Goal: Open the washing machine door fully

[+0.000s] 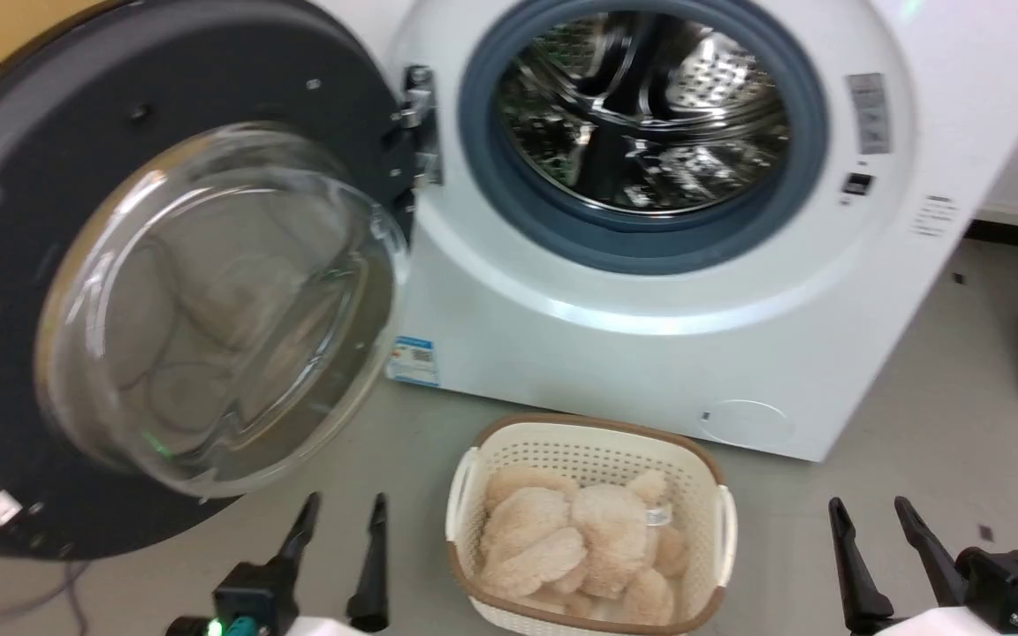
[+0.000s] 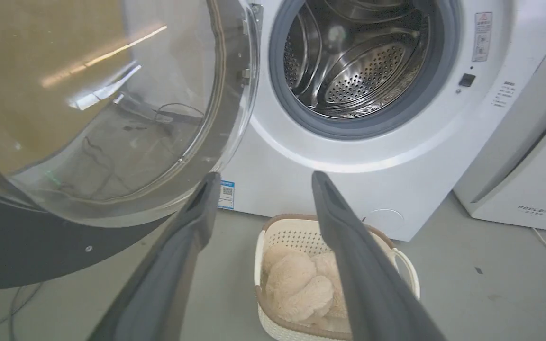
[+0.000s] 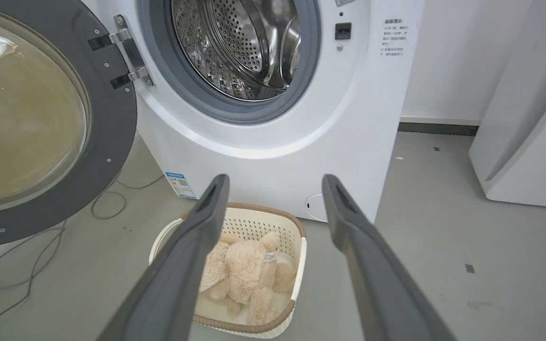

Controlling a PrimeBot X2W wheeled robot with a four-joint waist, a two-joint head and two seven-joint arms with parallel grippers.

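The washing machine door (image 1: 76, 177) stands swung wide to the left on its hinge (image 1: 418, 115), its inner black face and bulging glass bowl (image 1: 217, 309) toward me. The white washing machine (image 1: 650, 353) shows its steel drum (image 1: 641, 106) inside a grey-blue seal. My left gripper (image 1: 343, 521) is open at the lower left, just below the door's bottom edge and not touching it. My right gripper (image 1: 871, 521) is open at the lower right, apart from everything. The door (image 2: 17, 246) also fills the left of the left wrist view, and the door (image 3: 112, 118) lies left in the right wrist view.
A cream basket (image 1: 703, 468) with a beige plush toy (image 1: 562, 539) stands on the grey floor in front of the machine, between my grippers. A white appliance (image 2: 529, 180) stands to the right. Cables (image 3: 26, 265) lie on the floor under the door.
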